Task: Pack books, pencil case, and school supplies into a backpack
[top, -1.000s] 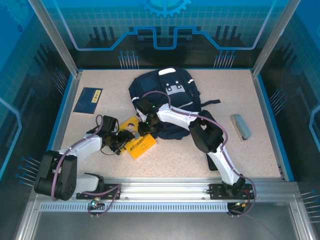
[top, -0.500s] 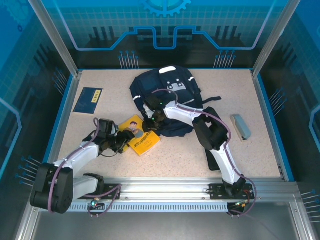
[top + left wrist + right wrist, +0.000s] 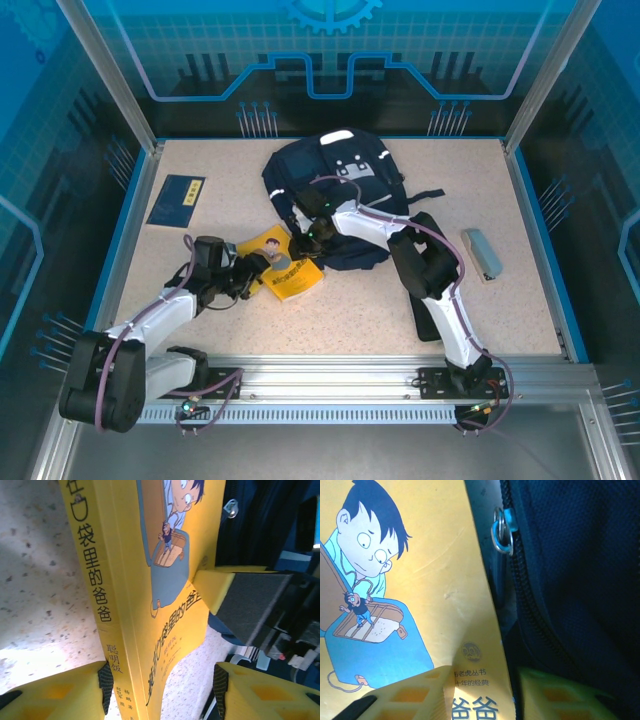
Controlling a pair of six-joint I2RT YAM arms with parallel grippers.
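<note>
book: the yellow book (image 3: 285,272) lies cover-up on the table (image 3: 500,320), its far edge tucked against the lower-left side of the backpack (image 3: 345,185). It looks a bit tilted in the left wrist view.

bag opening: the zipper (image 3: 520,580) runs right beside the book's edge, with the pull ring (image 3: 502,530) up top. Can't tell how far it's unzipped.

right gripper: the right gripper (image 3: 482,692) straddles that edge, one finger over the cover and one over the navy fabric. Honestly can't tell if it's pinching anything.

left gripper: the left gripper (image 3: 160,685) sits around the spine corner with jaws partway apart. There's bare table between the book and the far finger, so it isn't clamped.

how I'd do it: close the left on the spine first, have the right lift the fabric lip, then slide the book in low and flat.

watch out: a thin book probably snags on the zipper teeth or buckles if shoved from one corner.

leftovers: the navy book (image 3: 177,200) sits well off to the left, not packed yet.
</note>
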